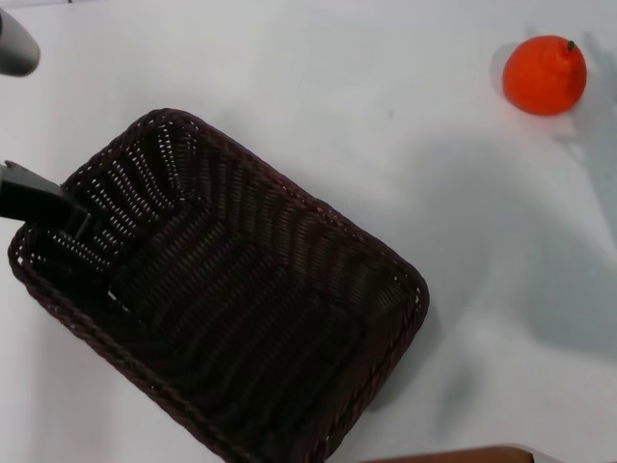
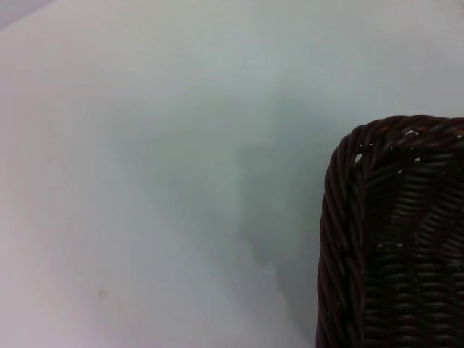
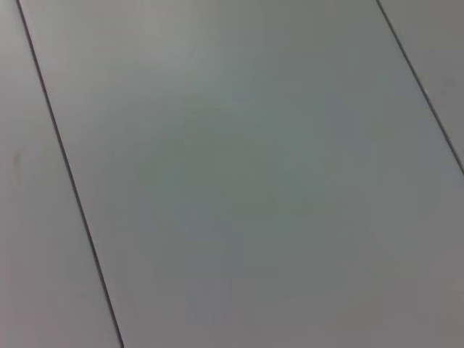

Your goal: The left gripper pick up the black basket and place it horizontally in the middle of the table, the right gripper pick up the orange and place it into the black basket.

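The black basket (image 1: 231, 299) is a large dark woven basket lying diagonally across the white table (image 1: 386, 145) in the head view. Its corner also shows in the left wrist view (image 2: 395, 239). My left gripper (image 1: 75, 224) comes in from the left edge and is closing on the basket's left end wall, with one finger inside the rim. The basket rests on the table, with a shadow at its lower right. The orange (image 1: 545, 74) sits on the table at the far right, well apart from the basket. My right gripper is out of view.
A grey arm part (image 1: 14, 43) shows at the top left corner. A brown edge (image 1: 453, 453) shows at the bottom of the head view. The right wrist view shows only a plain grey surface with thin dark lines.
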`<move>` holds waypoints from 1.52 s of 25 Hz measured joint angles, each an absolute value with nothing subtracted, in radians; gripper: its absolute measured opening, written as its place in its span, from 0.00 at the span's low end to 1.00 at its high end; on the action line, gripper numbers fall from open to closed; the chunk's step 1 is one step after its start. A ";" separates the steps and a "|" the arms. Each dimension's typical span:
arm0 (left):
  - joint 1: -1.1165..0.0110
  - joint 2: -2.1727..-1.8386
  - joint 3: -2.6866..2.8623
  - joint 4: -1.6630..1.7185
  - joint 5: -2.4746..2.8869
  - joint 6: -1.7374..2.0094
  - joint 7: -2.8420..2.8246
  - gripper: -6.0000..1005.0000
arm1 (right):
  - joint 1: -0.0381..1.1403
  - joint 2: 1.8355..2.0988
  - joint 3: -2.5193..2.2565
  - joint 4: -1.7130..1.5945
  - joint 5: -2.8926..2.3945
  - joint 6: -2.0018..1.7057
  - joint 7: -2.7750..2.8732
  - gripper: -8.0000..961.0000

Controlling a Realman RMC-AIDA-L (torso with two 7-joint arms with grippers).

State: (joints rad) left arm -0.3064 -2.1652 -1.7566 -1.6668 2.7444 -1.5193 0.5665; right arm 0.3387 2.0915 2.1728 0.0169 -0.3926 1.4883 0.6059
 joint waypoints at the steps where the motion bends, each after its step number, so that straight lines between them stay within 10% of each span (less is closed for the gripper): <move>1: -0.306 -2.165 -1.757 -1.673 2.744 -1.523 0.563 0.35 | 0.339 2.091 2.175 0.017 -0.393 1.487 0.606 0.84; 16: -0.328 -2.167 -1.949 -1.669 2.666 -1.623 0.252 0.23 | 0.361 2.091 2.182 0.019 -0.393 1.478 0.607 0.84; 38: -0.027 -2.171 -1.977 -1.766 2.395 -1.463 0.017 0.26 | 0.443 2.078 2.177 0.008 -0.402 1.422 0.608 0.84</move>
State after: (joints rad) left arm -0.0273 -2.1710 -1.9769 -1.7660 2.3952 -1.4632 0.0173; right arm 0.4428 2.0776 2.1766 0.0079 -0.4020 1.4218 0.6075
